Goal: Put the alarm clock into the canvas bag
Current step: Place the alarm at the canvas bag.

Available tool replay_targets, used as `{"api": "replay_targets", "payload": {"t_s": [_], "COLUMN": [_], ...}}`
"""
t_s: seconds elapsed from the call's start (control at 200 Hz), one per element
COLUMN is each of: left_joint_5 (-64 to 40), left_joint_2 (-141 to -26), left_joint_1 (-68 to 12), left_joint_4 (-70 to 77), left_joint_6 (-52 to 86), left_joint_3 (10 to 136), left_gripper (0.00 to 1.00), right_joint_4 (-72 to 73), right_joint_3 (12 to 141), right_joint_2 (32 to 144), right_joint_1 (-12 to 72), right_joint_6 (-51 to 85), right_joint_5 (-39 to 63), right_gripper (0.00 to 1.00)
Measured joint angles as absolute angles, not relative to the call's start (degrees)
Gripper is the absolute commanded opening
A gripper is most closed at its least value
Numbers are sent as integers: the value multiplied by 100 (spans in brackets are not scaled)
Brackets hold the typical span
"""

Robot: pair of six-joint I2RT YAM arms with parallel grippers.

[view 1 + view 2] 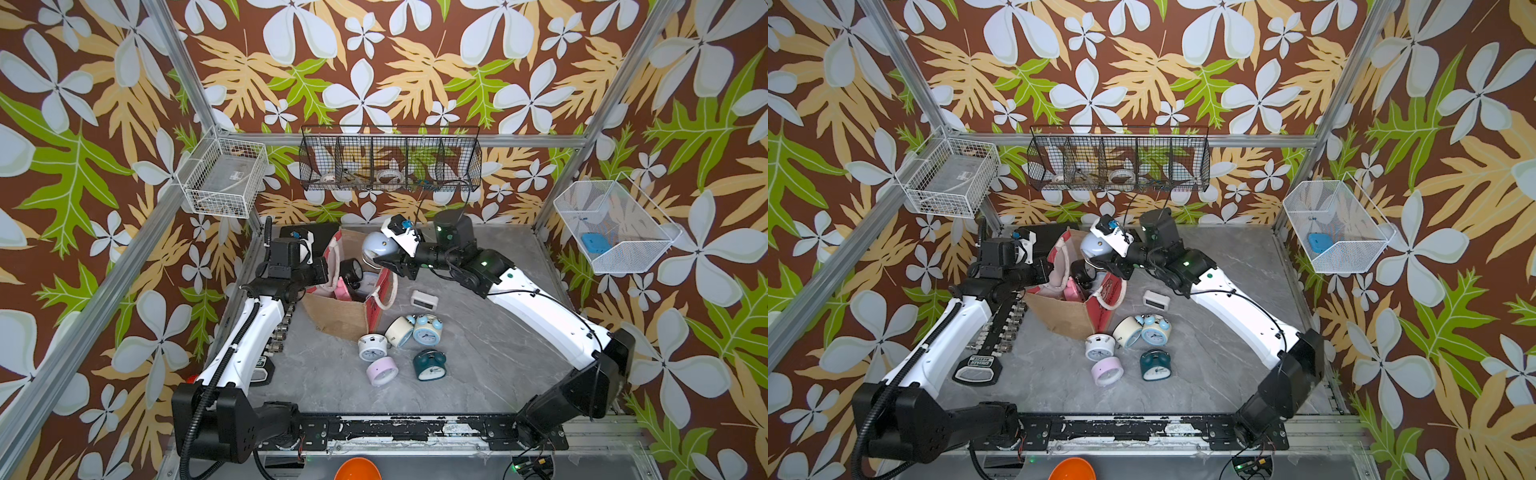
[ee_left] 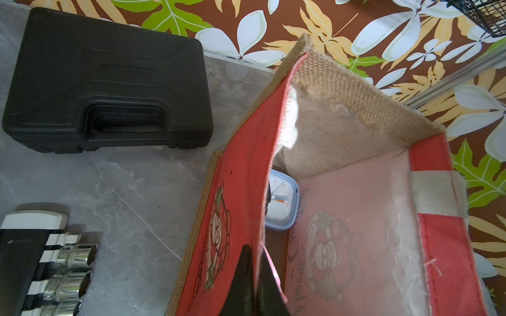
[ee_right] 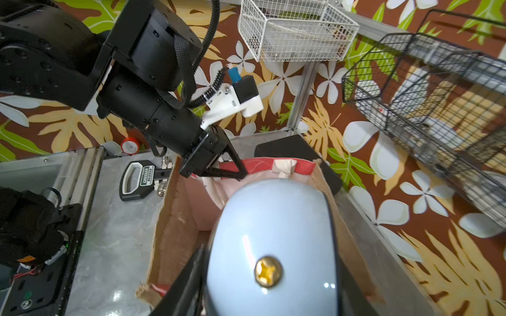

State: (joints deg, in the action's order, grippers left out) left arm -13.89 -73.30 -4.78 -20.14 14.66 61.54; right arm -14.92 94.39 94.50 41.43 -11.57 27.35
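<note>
The canvas bag (image 1: 336,316) (image 1: 1059,316) stands open at the back left of the table, with red panels, burlap sides and a pale lining. My left gripper (image 1: 329,270) (image 2: 256,254) is shut on the rim of its red panel (image 2: 241,177). My right gripper (image 1: 380,257) (image 3: 271,290) is shut on a pale blue rounded alarm clock (image 1: 374,244) (image 1: 1093,245) (image 3: 273,224), held just above the bag's opening. Inside the bag lie a black clock (image 1: 351,270), a pink item (image 1: 341,289) and a square blue-rimmed clock (image 2: 282,202).
Several clocks lie in front of the bag: white (image 1: 371,347), cream (image 1: 398,330), light blue (image 1: 427,328), teal (image 1: 429,365), lilac (image 1: 382,371), plus a white digital one (image 1: 424,300). A black case (image 2: 109,82) and a socket set (image 2: 68,257) lie left of the bag.
</note>
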Motion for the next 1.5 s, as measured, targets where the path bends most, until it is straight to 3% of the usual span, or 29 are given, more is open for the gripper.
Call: {"api": "replay_targets", "payload": {"t_s": [0.776,1.236,1.501], "left_joint_5": [-1441,-1035,-1098], "left_joint_2": [-7301,-7275,-7275], "left_joint_1": [-478,-427,-434], "left_joint_4": [-1997,-1959,-1968], "left_joint_6": [1527,1529,1588], "left_joint_3": [6147,6134,6132], "left_gripper": [0,0,0], "right_joint_4": [-2842,-2344,-3109], "right_joint_3": [11520,11821,12263], "right_joint_2": [12291,12801,12822], "right_joint_1": [4821,4866,4864], "right_joint_6": [1,342,381], "right_joint_5": [3236,3767,3900], "right_gripper": [36,36,38]}}
